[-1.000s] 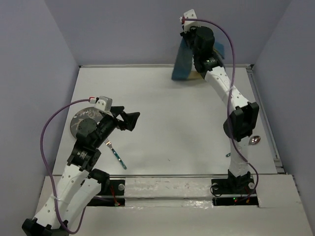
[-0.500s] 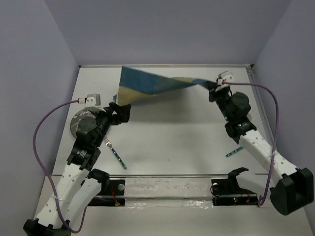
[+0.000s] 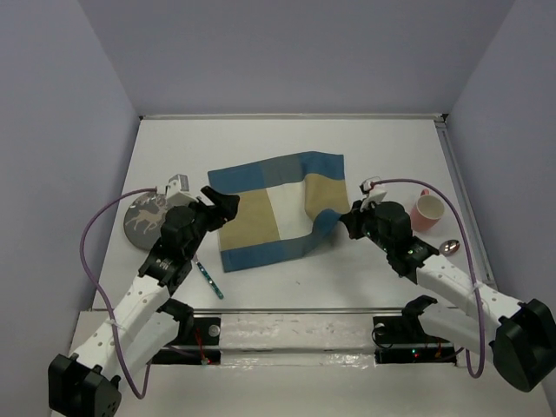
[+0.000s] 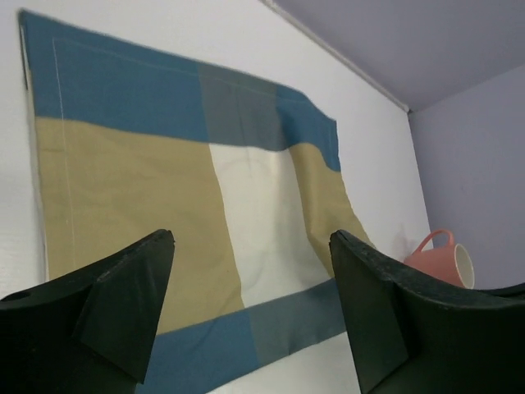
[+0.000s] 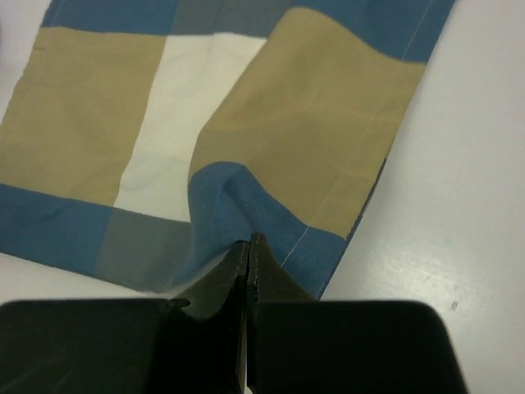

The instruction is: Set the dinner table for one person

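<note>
The desk [image 3: 373, 139], a plain white rectangle, fills the floor of the walled bay. In the top view its long axis is seen to run from 9 to 3 o'clock, with the arm bases bolted along its 6 o'clock edge.

At the middle of the desk a blue-and-tan checked placemat [image 3: 261, 217] is spread. Its long axis is also laid roughly 9 to 3, with the 3 o'clock end turned slightly toward the far edge. Most of the cloth is lying flat. The near corner at the 3 o'clock end is raised and bunched into a fold.

That fold is pinched by the right pincer [image 3: 340, 223], whose jaws are seen in the right wrist view to be closed together on the blue border [image 5: 225, 193].

The left pincer [image 3: 224, 204] is held at the 9 o'clock end of the placemat with its jaws spread wide and nothing between them. Whether its fingers [image 4: 123, 304] touch the cloth cannot be told.

A grey patterned plate [image 3: 143, 219] is noted at 9 o'clock of the placemat, partly covered by the left arm. A blue-handled fork [image 3: 207, 276] is lying at 7 o'clock, just off the cloth's near corner. A pink mug [image 3: 427, 211] is standing at 3 o'clock, and a spoon [image 3: 449, 247] is found near it toward the 6 o'clock edge.
</note>
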`<state>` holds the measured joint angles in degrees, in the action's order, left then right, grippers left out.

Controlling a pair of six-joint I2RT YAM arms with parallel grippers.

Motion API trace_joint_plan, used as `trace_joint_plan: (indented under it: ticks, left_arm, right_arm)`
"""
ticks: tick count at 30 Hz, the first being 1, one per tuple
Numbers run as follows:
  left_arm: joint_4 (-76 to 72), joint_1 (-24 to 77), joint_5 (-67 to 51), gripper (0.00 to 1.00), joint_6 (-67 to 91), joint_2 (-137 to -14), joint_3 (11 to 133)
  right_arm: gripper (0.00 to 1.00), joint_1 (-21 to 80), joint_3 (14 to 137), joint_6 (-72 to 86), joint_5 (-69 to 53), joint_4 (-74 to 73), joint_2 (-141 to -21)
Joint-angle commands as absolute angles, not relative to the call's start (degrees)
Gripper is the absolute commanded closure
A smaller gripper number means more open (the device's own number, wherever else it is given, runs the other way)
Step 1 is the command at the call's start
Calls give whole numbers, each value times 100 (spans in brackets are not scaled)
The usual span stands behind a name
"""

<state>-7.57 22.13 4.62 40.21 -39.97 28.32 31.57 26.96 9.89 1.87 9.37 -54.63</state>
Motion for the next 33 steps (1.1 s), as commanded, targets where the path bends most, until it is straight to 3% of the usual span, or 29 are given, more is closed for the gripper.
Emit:
trace_joint_plan:
  ticks: [1, 3, 6, 7, 11, 18, 24, 28, 33]
  left_arm:
    - [-985, 2610, 852, 18, 4412, -3955, 2435]
    - [-634, 2715, 1124, 21, 4403, -3789, 2277]
    - [-115, 2733, 1248, 24, 4447, -3551, 2119]
    - [-10, 2742, 1248, 25, 4456, -3420, 2057]
    - [492, 2760, 1415, 27, 4298, -3270, 2021]
    - [211, 2760, 1951, 27, 3903, -3813, 2399]
    - [-202, 2760, 1978, 26, 3665, -4895, 2461]
    - [-465, 2760, 2179, 28, 3665, -5132, 2373]
    - [-966, 2769, 2601, 32, 3498, -6114, 2679]
  right_arm:
    - [100, 3173, 2918, 2028, 447, 89, -5423]
    - [91, 3173, 2944, 2301, 693, -456, -5353]
    - [65, 3173, 2900, 2513, 922, -834, -4985]
    - [47, 3173, 2918, 2601, 1010, -983, -4888]
    - [32, 3173, 3120, 2567, 1002, -1326, -4483]
    - [25, 3173, 3665, 2276, 1362, -1574, -4534]
    - [29, 3173, 3770, 2618, 1660, -827, -6482]
    - [30, 3077, 4060, 2890, 2354, -887, -7284]
    - [35, 2690, 4420, 3111, 2302, -738, -8261]
